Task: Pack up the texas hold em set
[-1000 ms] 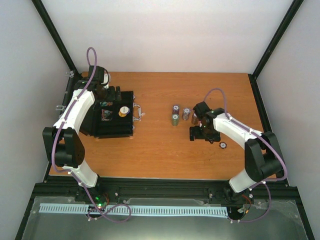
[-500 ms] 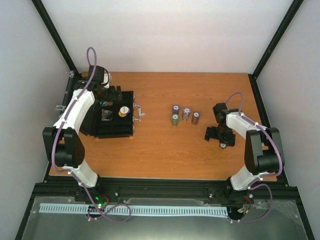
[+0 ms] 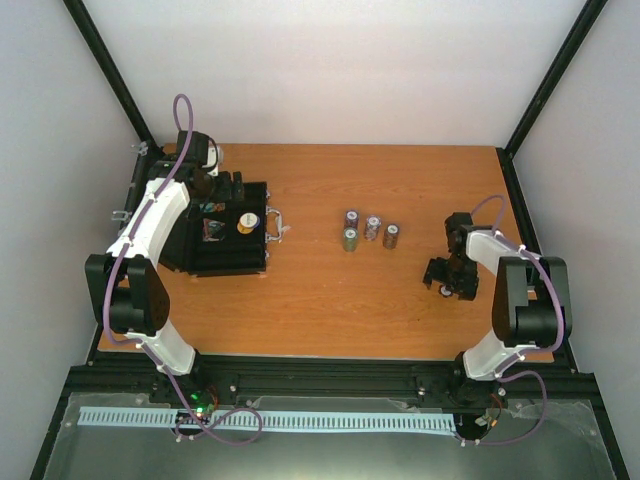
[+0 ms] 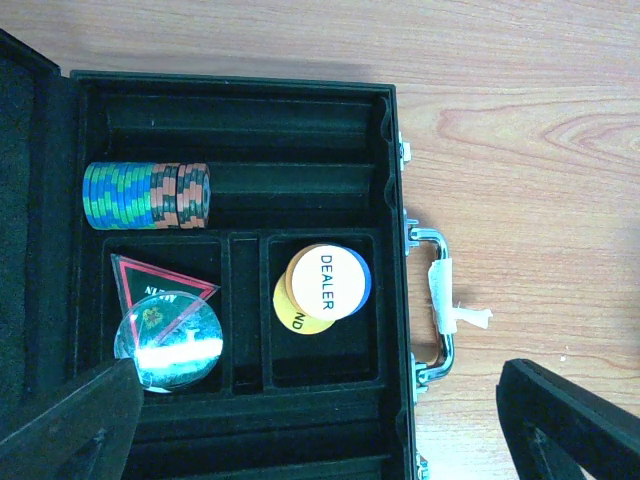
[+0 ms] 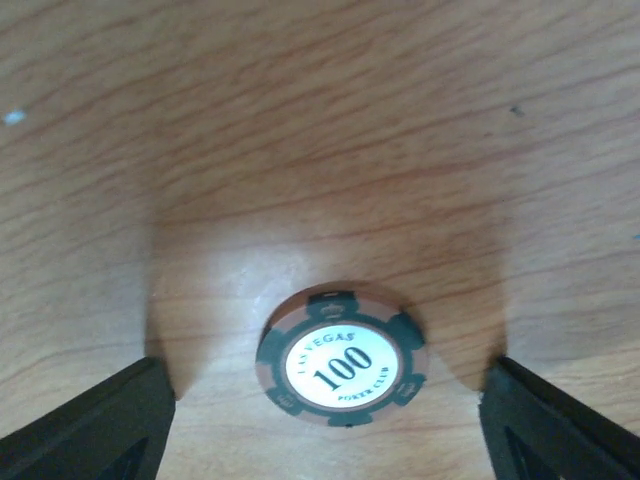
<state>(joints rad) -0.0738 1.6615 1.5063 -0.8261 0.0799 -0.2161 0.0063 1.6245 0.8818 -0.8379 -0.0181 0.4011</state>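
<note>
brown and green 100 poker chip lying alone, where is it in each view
top external: brown and green poker chip, right side, beneath the right gripper
left wrist: not in it
right wrist: low centre
shared landmark: orange wooden table

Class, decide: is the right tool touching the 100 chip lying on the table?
Apart. The right wrist view shows the right tool open around the 100 chip, with bare table showing between the chip and each of the fingers.

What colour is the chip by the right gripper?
Chip: brown, green edge marks, white centre; right wrist view.
</note>
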